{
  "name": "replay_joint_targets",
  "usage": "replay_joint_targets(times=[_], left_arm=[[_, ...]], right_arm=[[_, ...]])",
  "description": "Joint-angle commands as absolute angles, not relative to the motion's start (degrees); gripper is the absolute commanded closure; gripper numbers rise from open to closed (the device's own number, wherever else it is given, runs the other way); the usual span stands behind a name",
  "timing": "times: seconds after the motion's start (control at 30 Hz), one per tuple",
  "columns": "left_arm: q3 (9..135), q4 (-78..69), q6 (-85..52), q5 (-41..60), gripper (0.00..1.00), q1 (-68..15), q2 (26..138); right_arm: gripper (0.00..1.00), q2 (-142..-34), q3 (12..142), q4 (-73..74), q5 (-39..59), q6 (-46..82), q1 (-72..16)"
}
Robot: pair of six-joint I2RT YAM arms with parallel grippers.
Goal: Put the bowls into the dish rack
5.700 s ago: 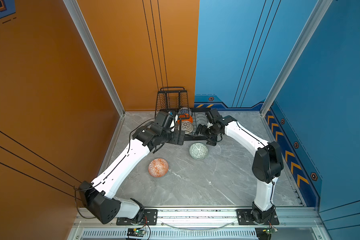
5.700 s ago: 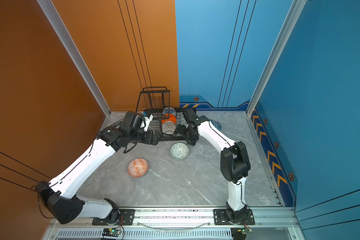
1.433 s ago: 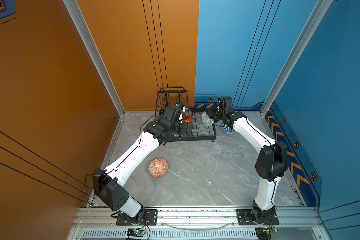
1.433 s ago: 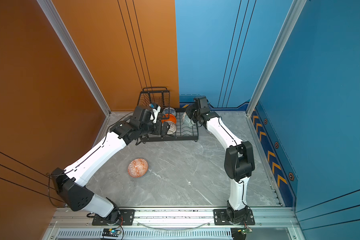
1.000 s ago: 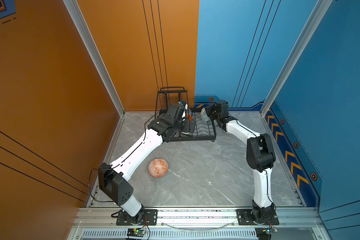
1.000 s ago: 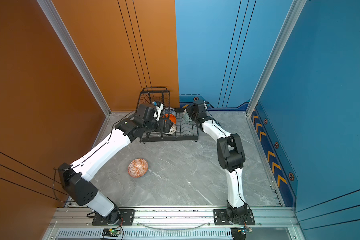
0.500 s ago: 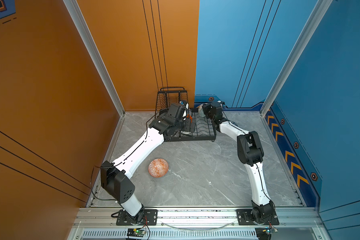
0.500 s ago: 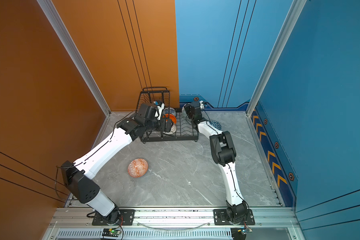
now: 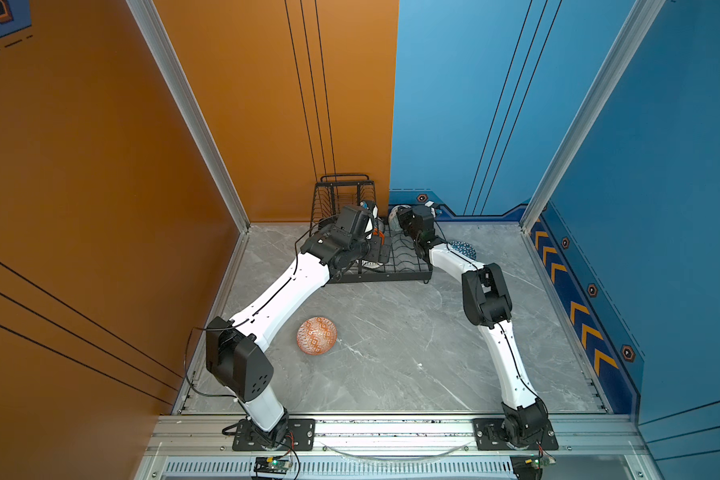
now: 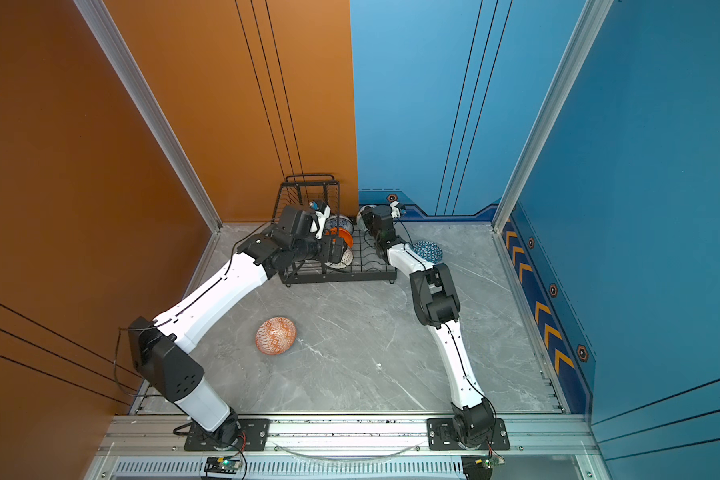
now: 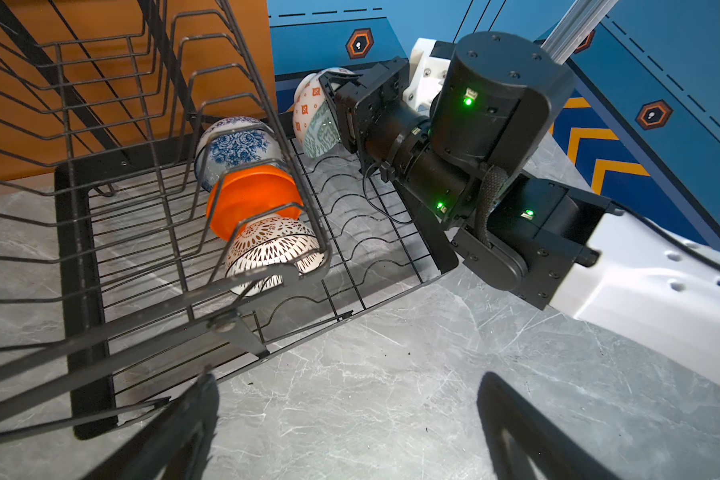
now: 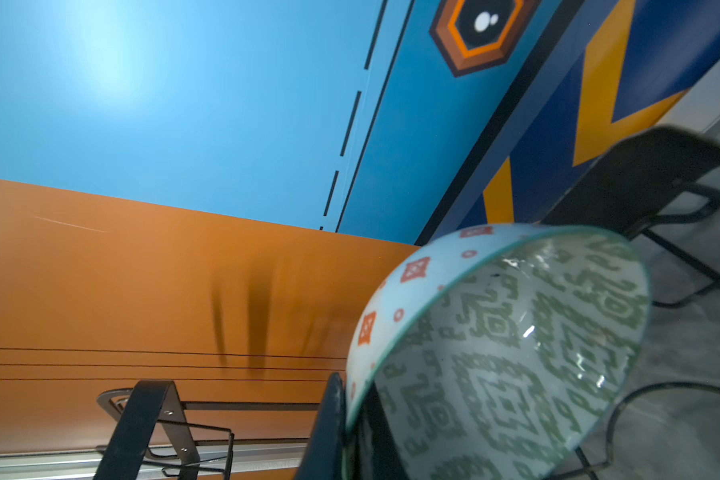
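Holds left gripper [image 11: 350, 432] spread fully wide, nothing between the fingers [image 11: 175, 428], only bare table [image 9: 391, 365] past them, just off the front edge of the dish rack [image 11: 80, 266]. Nearest the robot base, in both top views: orange-white geometric bowl [image 9: 316, 336] alone on the table, well apart from rack and arms. Further back, in the rack's lower tray [image 11: 350, 216]: three bowls on edge in a tight row, each touching the next, white lattice bowl [image 11: 271, 245] in front, plain orange bowl [image 11: 250, 195] in the middle, blue-white floral bowl [image 11: 235, 147] behind. Just beside the rack's right side, on the table: blue-white triangle bowl [image 9: 463, 249], partly hidden by the right arm [image 9: 449, 259]. At the far right end of the tray, clamps right gripper [image 11: 329, 93] tight on the rim of the pale green patterned bowl [image 11: 312, 120], one finger inside, one outside; carries it tilted on edge, off the table, opening toward the right wrist camera. Contact with the tray wires: cannot tell. Farthest back, at the rack's left: raised basket [image 9: 344, 195], close to the orange wall [image 9: 267, 104].
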State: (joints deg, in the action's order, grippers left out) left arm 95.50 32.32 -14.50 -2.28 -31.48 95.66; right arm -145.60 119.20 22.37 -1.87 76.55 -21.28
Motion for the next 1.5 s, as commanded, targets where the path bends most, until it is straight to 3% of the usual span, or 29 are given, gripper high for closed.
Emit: replay_joint_targets(times=[0.0,1.03,1.47], left_arm=[[97.05,31.31,-13.97,-1.41,0.02,-30.93,96.24],[92.20,31.29,-12.65,1.31,0.02,-27.30,92.16],[90.10,30.30,-14.17,2.60,0.02,-25.43,90.88]], right_arm=[[1.00,-145.95,121.55,27.06,-3.68,77.51,-21.46],[1.00,-148.22,115.25,30.41,-14.11,84.06,-24.70],[1.00,-151.15,124.16,32.49,-9.33,80.73,-23.20]])
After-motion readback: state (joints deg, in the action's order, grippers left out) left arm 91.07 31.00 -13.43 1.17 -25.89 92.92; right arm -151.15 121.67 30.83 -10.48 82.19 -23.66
